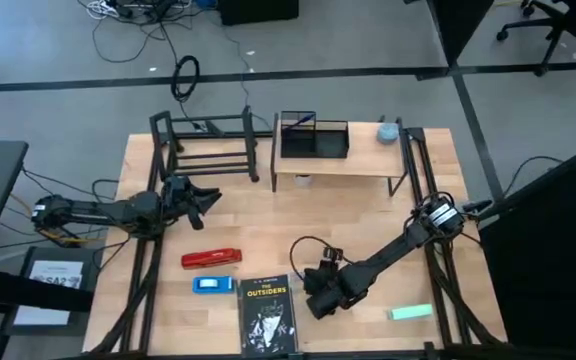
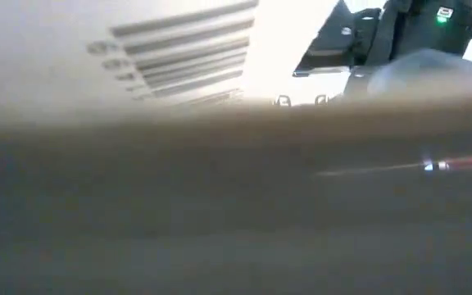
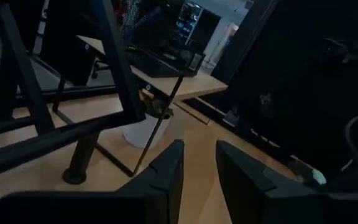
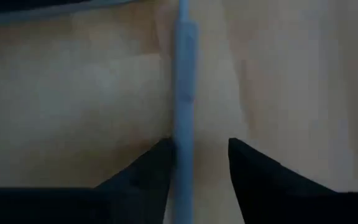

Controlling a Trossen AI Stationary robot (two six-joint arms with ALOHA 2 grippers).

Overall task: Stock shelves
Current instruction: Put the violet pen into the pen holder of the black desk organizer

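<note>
The black tube-frame rack (image 1: 211,145) stands at the far left. Beside it is the wood plank shelf (image 1: 363,165), which carries a black mesh tray (image 1: 313,138) and a grey-blue lump (image 1: 388,130). My left gripper (image 1: 204,200) hovers open just in front of the rack (image 3: 55,124), with nothing between its fingers. My right gripper (image 1: 318,297) is low over the table beside the book (image 1: 268,315). In the right wrist view it (image 4: 199,146) is open, and a thin grey-blue stick (image 4: 183,81) lies on the table between its fingers, lengthwise to them. My right gripper is open around the grey-blue stick, which runs along the inner side of one finger (image 4: 160,158). Whether that finger touches the stick cannot be told. The stick lies flat on the table top.
A red stapler (image 1: 211,258) and a small blue object (image 1: 213,285) lie left of the book. A mint-green block (image 1: 410,312) lies near the front right. A white cup (image 3: 140,130) stands under the wood shelf. The low view is blurred.
</note>
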